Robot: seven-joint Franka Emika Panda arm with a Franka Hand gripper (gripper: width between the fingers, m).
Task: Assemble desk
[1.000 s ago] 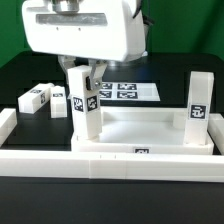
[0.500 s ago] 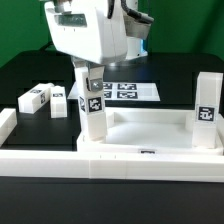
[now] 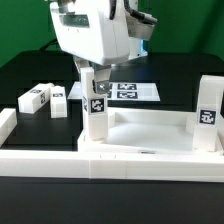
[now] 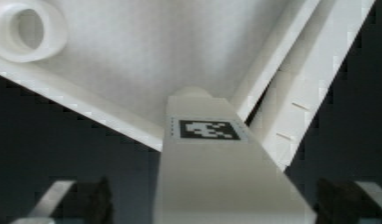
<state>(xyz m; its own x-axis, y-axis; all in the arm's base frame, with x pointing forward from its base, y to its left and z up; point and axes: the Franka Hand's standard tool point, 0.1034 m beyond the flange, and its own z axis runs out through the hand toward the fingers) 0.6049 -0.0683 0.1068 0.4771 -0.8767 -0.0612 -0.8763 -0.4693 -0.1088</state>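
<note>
Straddling the upper end of an upright desk leg (image 3: pixel 96 110), my end effector (image 3: pixel 92 75) has its 2 fingers (image 4: pixel 67 200) standing close on either side of the leg. The wrist view shows a dark gap between at least 1 finger and the leg's face, so I am not clamping it, only bracketing it.

The leg's foot sits at the corner of the desk top (image 3: pixel 150 125) on the exterior view's left. The desk top lies on the black tabletop (image 3: pixel 30 70) just behind a long white border rail (image 3: pixel 120 165). A second leg (image 3: pixel 209 115) stands upright at the corner on the exterior view's right. 2 more legs (image 3: pixel 35 97) (image 3: pixel 59 103) lie loose on the tabletop, apart from the desk top, on the exterior view's left. The marker board (image 3: pixel 125 90) lies flat behind. In the wrist view, 1 round corner socket (image 4: pixel 24 30) is open and unfilled.

I judge the leg to be light, rigid plastic with smooth, rather slippery faces. It should not bend or crush, but it could twist or slide between the pads. The best hold is across 2 opposite flat faces near the upper end, above the tag (image 3: pixel 97 103), square to the leg so it stays plumb in its socket.
</note>
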